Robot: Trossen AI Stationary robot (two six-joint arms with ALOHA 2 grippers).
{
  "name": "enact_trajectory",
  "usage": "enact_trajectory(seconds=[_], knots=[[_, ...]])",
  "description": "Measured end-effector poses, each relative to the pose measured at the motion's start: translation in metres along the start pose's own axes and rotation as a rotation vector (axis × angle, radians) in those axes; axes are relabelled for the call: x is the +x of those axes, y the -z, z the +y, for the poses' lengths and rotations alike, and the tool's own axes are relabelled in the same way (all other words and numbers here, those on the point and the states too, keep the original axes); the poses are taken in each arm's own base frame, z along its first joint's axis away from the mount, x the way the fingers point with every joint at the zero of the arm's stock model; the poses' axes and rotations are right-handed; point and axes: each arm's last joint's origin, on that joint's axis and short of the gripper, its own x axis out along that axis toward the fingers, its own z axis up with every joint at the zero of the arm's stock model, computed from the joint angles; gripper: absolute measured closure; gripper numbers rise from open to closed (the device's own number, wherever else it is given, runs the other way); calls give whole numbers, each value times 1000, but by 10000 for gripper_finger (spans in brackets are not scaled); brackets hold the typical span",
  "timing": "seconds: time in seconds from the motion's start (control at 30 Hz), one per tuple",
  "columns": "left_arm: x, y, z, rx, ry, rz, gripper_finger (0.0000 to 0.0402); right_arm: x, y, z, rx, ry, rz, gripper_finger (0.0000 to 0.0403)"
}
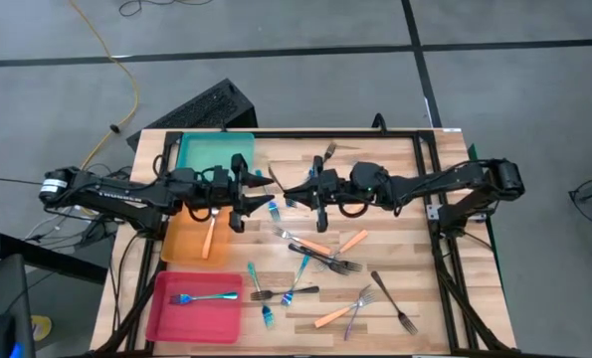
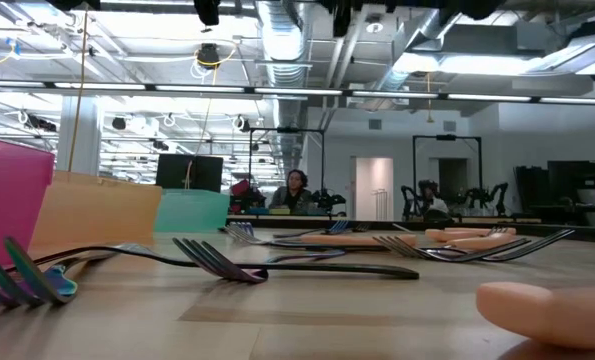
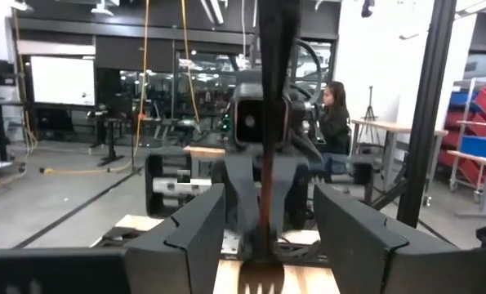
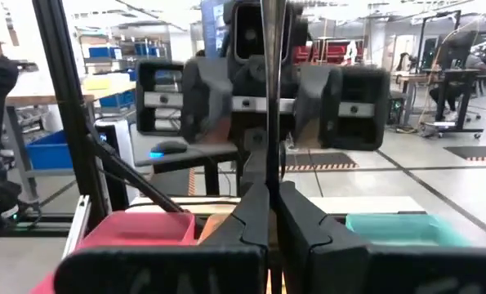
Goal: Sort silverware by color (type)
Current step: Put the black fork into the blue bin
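1. at the left of the wooden table [image 1: 415, 298] stand three flat plastic trays. the teal tray [image 1: 208, 151] is at the far end and no fork can be made out in it. the orange tray [image 1: 184, 249] in the middle has an orange-handled fork [image 1: 209, 237]. the pink tray [image 1: 176, 316] at the near end has a blue-handled fork [image 1: 204, 296].
2. the left gripper [image 1: 248, 195] hovers beside the orange and teal trays. its fingers [image 3: 198, 237] stand apart, one on each side of a slim all-dark fork [image 3: 261, 273] without pressing on it.
3. that dark fork hangs in the air between the two arms, tines down.
4. the right gripper [image 1: 313, 191] faces the left one, with its fingers [image 4: 247, 212] clamped together on the fork's thin shaft.
5. to the right and nearer, the remaining forks [image 1: 320, 261] lie scattered loose on the wood, with blue, orange and dark ones mixed.
6. the step in hand looks like a mid-air handover of the dark fork.
7. if the left arm is to receive it, its fingers need to pinch the shaft squarely before the right lets go. it would then carry the fork to a tray, probably the teal one.
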Motion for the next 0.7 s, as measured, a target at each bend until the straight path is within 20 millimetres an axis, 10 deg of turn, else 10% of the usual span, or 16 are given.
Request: enact_trajectory(seconds=[0.7], knots=[[24, 29, 5, -71, -3, 33, 237, 8, 14, -1, 8, -4, 32, 373]])
